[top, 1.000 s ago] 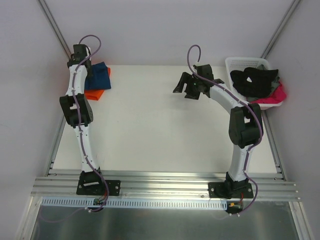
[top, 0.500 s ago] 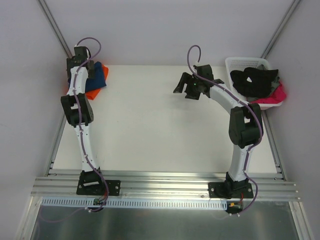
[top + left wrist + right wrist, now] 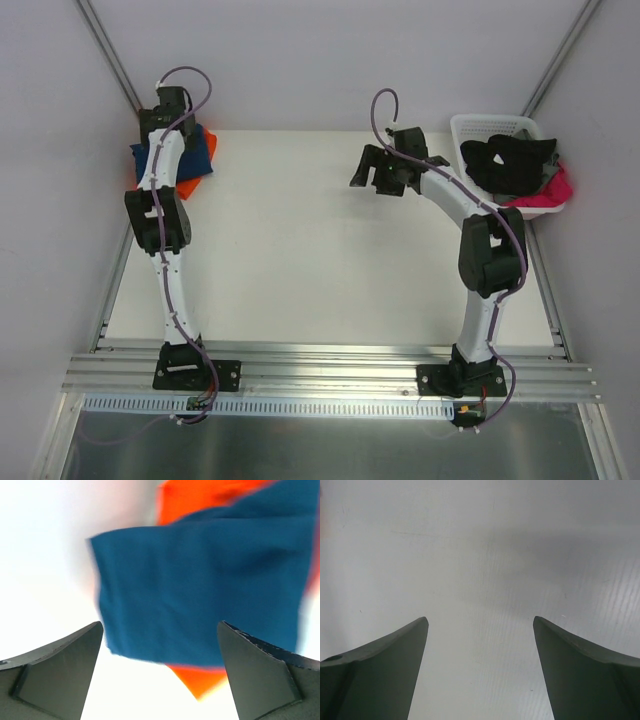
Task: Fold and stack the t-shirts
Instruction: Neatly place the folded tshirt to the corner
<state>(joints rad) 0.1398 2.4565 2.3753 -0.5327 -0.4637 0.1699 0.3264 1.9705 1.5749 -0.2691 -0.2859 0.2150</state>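
Directly ahead of the left gripper (image 3: 160,625), the navy shirt (image 3: 200,580) lies folded on top of the orange shirt (image 3: 200,500), whose edges show past it on the far and near sides. The fingers stand wide apart and hold nothing; the cloth lies beyond the tips, apart from them. The navy fold's longer side runs across the finger gap, from one finger toward the other.

The right gripper (image 3: 480,620) is likewise spread and empty, with only bare table (image 3: 480,540) beneath it. The basket (image 3: 470,125) holding a dark garment (image 3: 510,160) sits to that gripper's right, near it and well apart from the left gripper. If another garment is to be fetched, the right arm appears the nearer one.
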